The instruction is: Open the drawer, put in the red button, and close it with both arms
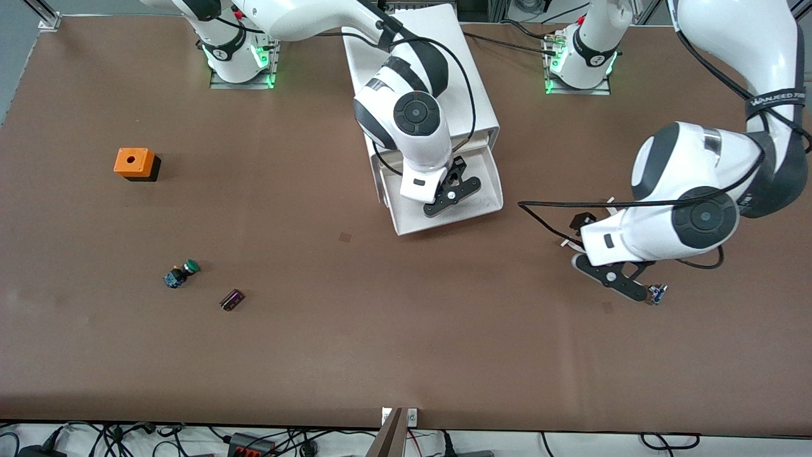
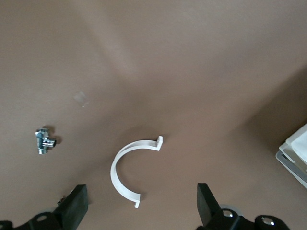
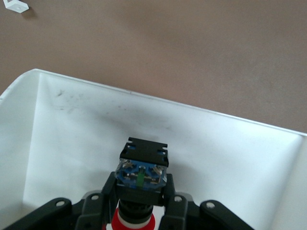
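The drawer (image 1: 487,184) stands pulled out of the white cabinet (image 1: 438,63), toward the front camera. My right gripper (image 1: 451,190) hangs over the open drawer and is shut on the red button (image 3: 141,172). In the right wrist view the button's blue-and-black body points at the drawer's white floor (image 3: 72,134), and its red cap sits between the fingers (image 3: 169,199). My left gripper (image 1: 614,279) hovers open over the bare table toward the left arm's end, above a white C-shaped clip (image 2: 115,172). Its fingers (image 2: 76,206) stand wide apart and hold nothing.
A green-capped button (image 1: 182,273), a small dark part (image 1: 232,299) and an orange cube with a hole (image 1: 134,163) lie toward the right arm's end. A small metal fitting (image 1: 656,293) lies beside the left gripper and also shows in the left wrist view (image 2: 45,141).
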Robot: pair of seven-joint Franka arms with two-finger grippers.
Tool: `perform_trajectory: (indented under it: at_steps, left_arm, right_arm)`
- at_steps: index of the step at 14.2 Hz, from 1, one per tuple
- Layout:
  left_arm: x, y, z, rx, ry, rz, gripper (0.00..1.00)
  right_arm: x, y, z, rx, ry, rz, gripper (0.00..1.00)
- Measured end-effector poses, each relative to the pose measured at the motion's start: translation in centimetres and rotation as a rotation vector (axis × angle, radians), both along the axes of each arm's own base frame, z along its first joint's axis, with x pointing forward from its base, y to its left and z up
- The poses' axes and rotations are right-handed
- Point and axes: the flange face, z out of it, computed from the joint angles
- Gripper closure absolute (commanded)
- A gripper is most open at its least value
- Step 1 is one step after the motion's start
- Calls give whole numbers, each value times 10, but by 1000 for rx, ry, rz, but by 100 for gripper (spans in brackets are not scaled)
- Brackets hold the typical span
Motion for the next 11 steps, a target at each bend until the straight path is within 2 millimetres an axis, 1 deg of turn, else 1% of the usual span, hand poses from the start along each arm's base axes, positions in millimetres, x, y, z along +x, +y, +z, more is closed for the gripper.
perform_trajectory:
  at_steps: [1, 2, 3, 9, 11]
  left_arm:
    - [2, 3, -1, -1, -1, 6, 0]
    - [3, 5, -3, 0, 2, 14, 0]
    - [4, 6, -5, 2, 4, 24, 0]
    - [3, -3, -8, 14, 1, 76, 0]
    - [3, -3, -8, 17, -1, 91, 0]
  right_arm:
    - [2, -1, 1, 7, -7, -10, 91]
    - [4, -1, 2, 13, -13, -27, 67]
    - [5, -1, 2, 17, -15, -38, 1]
    - [6, 0, 2, 23, -17, -65, 0]
    - [8, 0, 9, 29, -17, -112, 0]
